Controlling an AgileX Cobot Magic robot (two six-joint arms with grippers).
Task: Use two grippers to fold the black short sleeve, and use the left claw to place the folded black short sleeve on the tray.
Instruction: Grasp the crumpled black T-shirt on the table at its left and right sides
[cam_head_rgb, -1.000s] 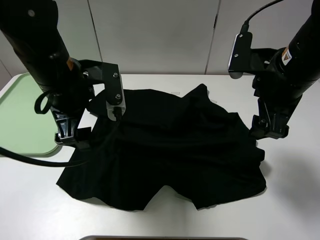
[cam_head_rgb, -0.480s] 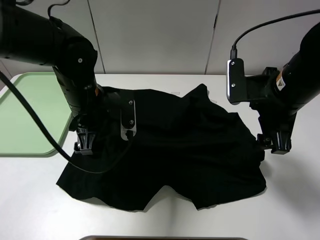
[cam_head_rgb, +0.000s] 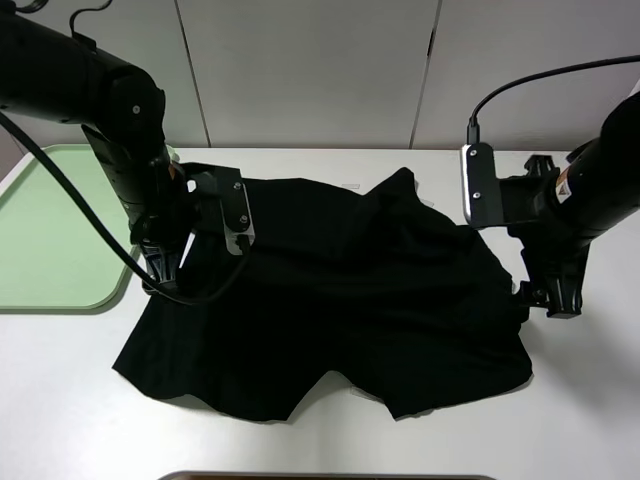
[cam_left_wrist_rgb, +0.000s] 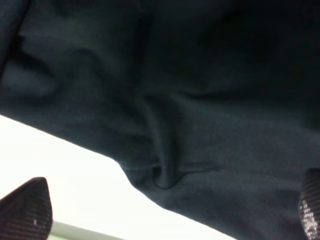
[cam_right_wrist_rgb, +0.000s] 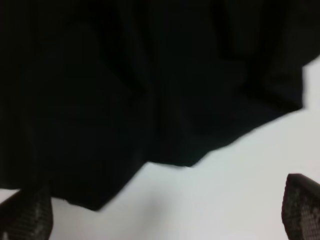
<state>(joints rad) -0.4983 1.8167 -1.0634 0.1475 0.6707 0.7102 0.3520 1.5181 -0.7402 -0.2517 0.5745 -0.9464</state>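
1. Your left gripper (cam_left_wrist_rgb: 167, 207) gapes wide over one edge of the shirt (cam_head_rgb: 350, 300); your right gripper (cam_right_wrist_rgb: 162, 212) gapes likewise at the opposite edge
2. The shirt lies rumpled on the table (cam_head_rgb: 585, 410), just beside the tray (cam_head_rgb: 50, 230)
3. It looks limp and light, so pinch the hem corners

Light falls evenly from above onto my white table (cam_head_rgb: 70, 400), bright without hard glare, leaving only soft grey shadows beside my right arm and along the near hem. The black short sleeve (cam_head_rgb: 350, 300) swallows the light, so its folds barely read from high up. Both wrist views are soft and out of focus: the left shows grey-blue creases, the right is almost solid black, and my fingertips (cam_left_wrist_rgb: 25, 207) blur in the corners.
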